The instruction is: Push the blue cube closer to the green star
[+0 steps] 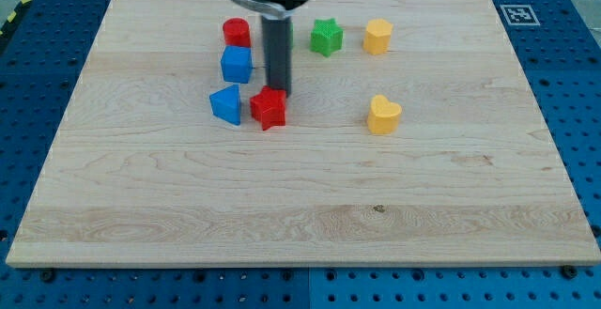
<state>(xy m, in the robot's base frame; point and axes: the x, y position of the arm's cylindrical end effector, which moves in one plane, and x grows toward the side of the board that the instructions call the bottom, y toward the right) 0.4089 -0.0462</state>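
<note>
Blue cube point(237, 64) sits upper left on table point(451, 224), below red cylinder point(236, 33), green star point(326, 37) off to its right; my tip point(279, 94) is just right of it, touching red star point(269, 108), so I'd circle left first, push rightward; glossy, slightly skewed; no pincer here, nothing grasped.

Rod's mount cut off by view's top, so arm above not seen. Rod covers a green block point(289, 35) just beside the green star's point(326, 37) left; only a thin sliver shows, shape can't tell. My tip point(279, 96) sits at the red star's point(269, 108) top edge; touching or just apart, can't tell. Rod's side runs close to blue cube's point(237, 64) right face; contact unclear. Board's point(300, 206) bottom corners in view. Tag point(516, 13) at board's top right too small to read.
</note>
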